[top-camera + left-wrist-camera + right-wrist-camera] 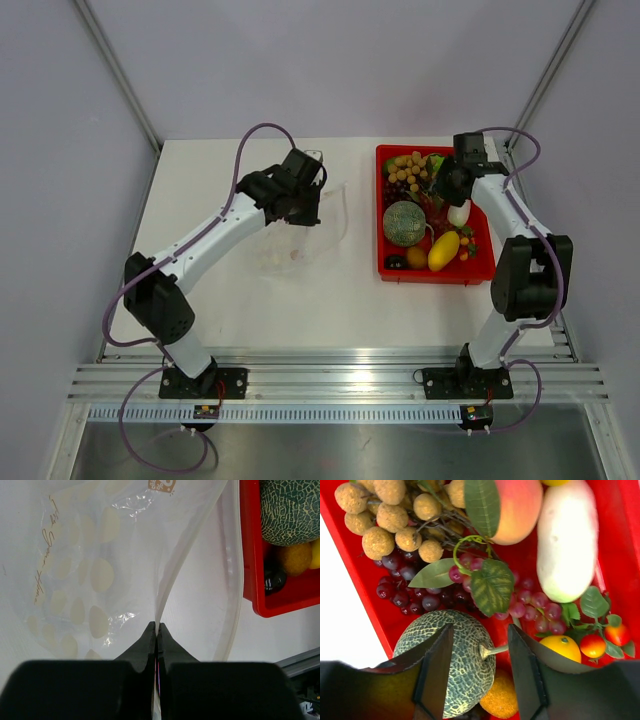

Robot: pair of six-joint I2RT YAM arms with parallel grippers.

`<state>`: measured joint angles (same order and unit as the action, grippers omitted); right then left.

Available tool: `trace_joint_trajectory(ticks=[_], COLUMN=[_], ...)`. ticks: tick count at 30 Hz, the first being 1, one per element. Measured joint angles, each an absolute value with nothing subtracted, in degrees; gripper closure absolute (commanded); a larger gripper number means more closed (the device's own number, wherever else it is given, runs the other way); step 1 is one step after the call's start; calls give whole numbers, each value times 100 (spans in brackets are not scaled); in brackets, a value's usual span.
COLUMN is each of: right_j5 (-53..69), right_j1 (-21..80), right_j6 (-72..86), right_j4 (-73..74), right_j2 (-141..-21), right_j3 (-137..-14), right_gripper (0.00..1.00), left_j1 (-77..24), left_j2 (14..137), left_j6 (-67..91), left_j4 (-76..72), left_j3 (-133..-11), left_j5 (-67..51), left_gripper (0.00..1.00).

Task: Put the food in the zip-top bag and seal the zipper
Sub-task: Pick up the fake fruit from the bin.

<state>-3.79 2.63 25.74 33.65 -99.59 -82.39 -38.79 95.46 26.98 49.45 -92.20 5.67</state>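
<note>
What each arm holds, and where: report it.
The left fingers pinch the zip-top bag by one wall of its mouth. The right fingers, open above the melon, hold nothing.

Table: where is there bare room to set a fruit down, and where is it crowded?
Bare table: the near strip between bag and front rail, and the far-left corner beyond the left arm. Crowded: the red tray, packed with fruit.

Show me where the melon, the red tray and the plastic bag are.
melon [465,655], right wrist view, netted rind beside the stem.
red tray [440,277], top view, near rim.
plastic bag [100,575], left wrist view, spotted side panel.
</note>
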Motion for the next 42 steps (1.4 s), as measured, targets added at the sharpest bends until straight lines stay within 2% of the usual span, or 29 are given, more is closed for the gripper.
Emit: trace_joint_trajectory(ticks=[3,14,23,33,35,37,38,40,42], right_j5=[-443,-1686,-1898,-1837,-1837,-1839,-1839,-1857,-1894], right_j1=[388,858,851,851,851,851,851,851,851], right_j6=[2475,1813,1605,1605,1605,1599,1594,1581,1608], right_j4=[3402,3664,3760,3754,3750,3717,3715,3704,3664], right_j2=[-10121,-10888,-11382,-11546,-11581,-11638,-11662,-11681,-11677], right_j3=[-8416,-9196,-9459,-9601,-9629,-9649,-9649,-9647,-9640], right_gripper=[56,56,62,58,61,72,85,98,100], left_j1=[-3885,-3929,-3968,-3975,-3975,-3979,-3983,-3992,-4005], left_j2=[9588,9590,9590,9590,9590,9590,9590,9590,9590], left_j6=[2698,2698,2652,2635,2637,2635,2635,2630,2600], left_j4=[4950,4965,4993,4989,4987,5009,5004,5000,5002], left_j3=[-9220,-9216,-9159,-9054,-8980,-8934,-8925,-8921,-8921], left_j5=[569,582,615,615,615,613,613,609,596], left_gripper=[100,100,100,100,100,100,100,100,100])
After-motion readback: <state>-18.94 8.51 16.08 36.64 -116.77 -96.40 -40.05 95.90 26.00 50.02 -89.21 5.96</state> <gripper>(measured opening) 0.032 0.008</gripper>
